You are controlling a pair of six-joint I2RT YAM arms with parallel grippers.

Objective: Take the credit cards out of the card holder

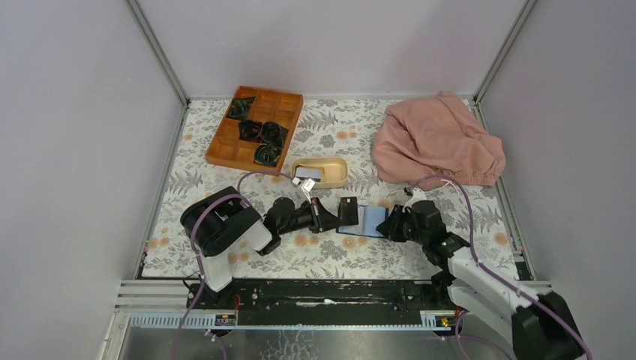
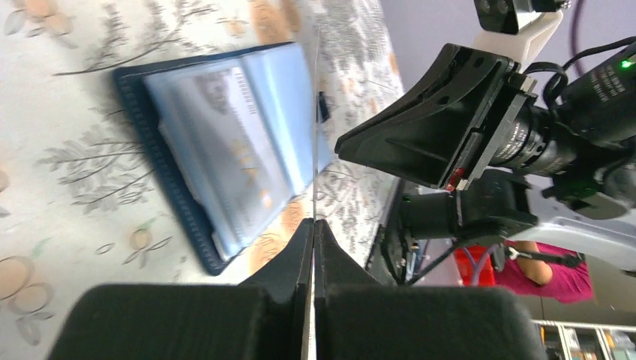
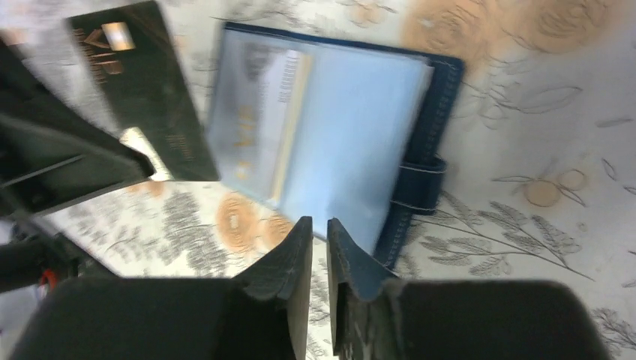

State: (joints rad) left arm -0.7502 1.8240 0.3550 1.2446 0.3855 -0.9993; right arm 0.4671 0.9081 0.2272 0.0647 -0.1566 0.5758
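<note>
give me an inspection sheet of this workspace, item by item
surface: floral-print tablecloth, lying flat
job's things: open navy-blue folding card holder on the cloth; black credit card out of it; pale cards in beige oval dish
clutter: wooden compartment tray with black coiled items; crumpled pink cloth
end effectors: left end effector shut on the black credit card; right end effector barely apart, empty, beside the holder
cables: purple cables along both arms
surroundings: pale grey walls; person in a pink top, red object and shelving outside
</note>
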